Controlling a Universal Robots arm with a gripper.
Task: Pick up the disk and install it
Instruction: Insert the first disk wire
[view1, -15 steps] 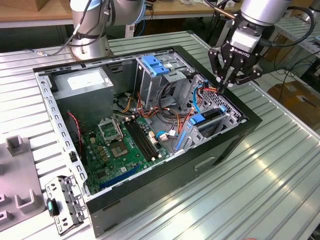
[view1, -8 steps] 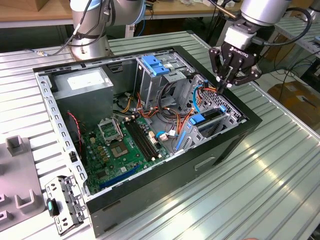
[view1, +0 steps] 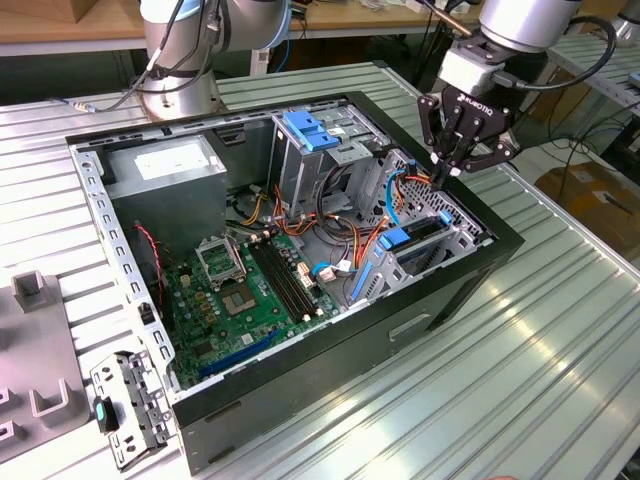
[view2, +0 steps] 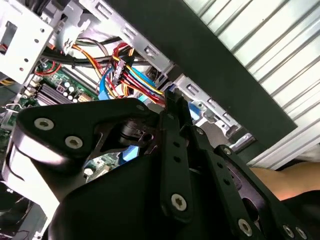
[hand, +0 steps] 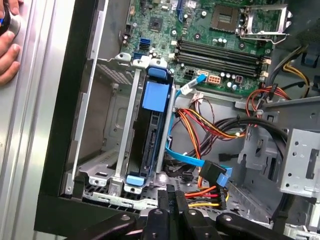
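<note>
The disk (hand: 150, 145) sits edge-up in its bay (hand: 100, 150), rails in the slots; the tool (view1: 447, 172), clenched on something thin, hovers just above.

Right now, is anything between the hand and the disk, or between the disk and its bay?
Nothing visible, though the fingers seem closed on something thin. The disk already sits in the metal drive cage at the case's corner, its blue carrier showing in the exterior view. The hand hangs just above the cage's far end, beside the bundled cables, with open air below it.
</note>
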